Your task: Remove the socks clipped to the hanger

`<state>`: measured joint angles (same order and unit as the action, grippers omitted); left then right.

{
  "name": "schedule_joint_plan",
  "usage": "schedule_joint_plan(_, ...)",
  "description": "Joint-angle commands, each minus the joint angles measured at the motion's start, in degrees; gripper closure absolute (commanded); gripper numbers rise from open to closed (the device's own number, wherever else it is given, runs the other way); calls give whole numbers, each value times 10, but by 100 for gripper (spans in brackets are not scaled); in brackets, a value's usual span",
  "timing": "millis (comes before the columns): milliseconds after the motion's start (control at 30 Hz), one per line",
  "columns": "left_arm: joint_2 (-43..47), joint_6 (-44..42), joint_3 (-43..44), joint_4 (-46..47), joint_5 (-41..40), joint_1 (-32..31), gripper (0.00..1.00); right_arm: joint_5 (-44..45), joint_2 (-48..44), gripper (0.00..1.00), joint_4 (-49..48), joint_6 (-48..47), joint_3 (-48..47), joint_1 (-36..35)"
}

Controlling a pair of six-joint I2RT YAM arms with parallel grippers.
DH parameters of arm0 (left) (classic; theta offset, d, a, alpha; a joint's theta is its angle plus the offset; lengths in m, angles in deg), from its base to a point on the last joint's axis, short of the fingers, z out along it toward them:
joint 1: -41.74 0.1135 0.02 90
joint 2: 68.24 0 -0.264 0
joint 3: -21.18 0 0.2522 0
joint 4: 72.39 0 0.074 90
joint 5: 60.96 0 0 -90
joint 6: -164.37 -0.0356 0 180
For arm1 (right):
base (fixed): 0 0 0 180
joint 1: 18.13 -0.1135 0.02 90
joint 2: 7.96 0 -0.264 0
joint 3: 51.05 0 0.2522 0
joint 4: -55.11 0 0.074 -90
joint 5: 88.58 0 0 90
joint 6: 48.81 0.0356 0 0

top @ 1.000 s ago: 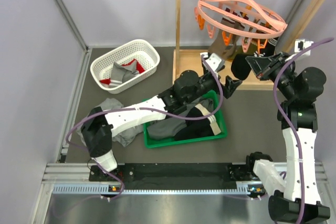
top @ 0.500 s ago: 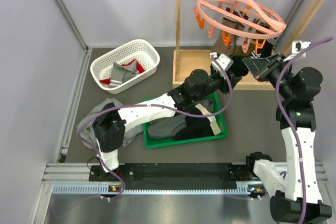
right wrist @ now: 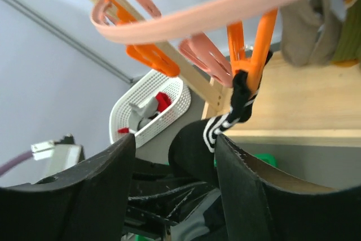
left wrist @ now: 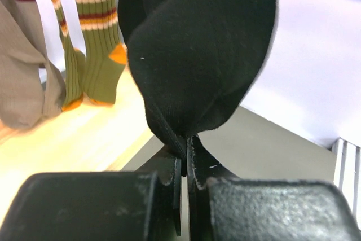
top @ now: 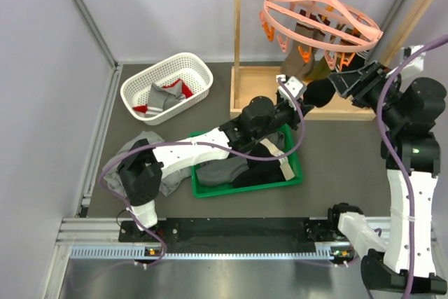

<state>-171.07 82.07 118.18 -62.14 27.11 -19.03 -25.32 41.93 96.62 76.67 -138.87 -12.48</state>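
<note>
The pink hanger (top: pixel 322 22) hangs from the wooden rack with socks under its clips. A black sock with white stripes (right wrist: pixel 194 150) dangles from an orange clip (right wrist: pixel 251 49) below the hanger ring (right wrist: pixel 225 9). My left gripper (left wrist: pixel 186 156) is shut on the lower end of this black sock (left wrist: pixel 208 55), seen from above at the left gripper (top: pixel 306 99). My right gripper (right wrist: pixel 175 156) is open, with its fingers on either side of the sock's striped cuff without squeezing it; from above this right gripper (top: pixel 343 78) sits under the hanger. An olive striped sock (left wrist: pixel 96 55) and a tan sock (left wrist: pixel 22 83) hang beside it.
A white basket (top: pixel 189 56) holding red and grey socks stands at the back left. A green tray (top: pixel 245 190) with larger dark garments lies under the left arm. The rack's wooden post (top: pixel 238 33) and base (top: pixel 255 75) are close to both grippers. A grey cloth (top: pixel 140 148) lies on the left.
My left gripper moved down slightly at the hanging black sock and shut on its lower end. My right gripper went from shut to open and drew back slightly to the right.
</note>
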Motion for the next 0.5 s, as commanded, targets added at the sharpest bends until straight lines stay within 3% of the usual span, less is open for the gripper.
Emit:
schedule_joint_plan(0,46,12,-18,38,17,2,100,73,27,40,127,-59,-133,-6)
schedule_joint_plan(233,62,24,-35,39,40,2,100,146,105,39,224,-99,-247,-6)
schedule_joint_plan(333,68,25,-41,41,39,1,100,177,109,39,195,-111,-242,-5)
schedule_joint_plan(467,70,31,-43,40,50,2,100,123,95,41,75,-133,-179,-6)
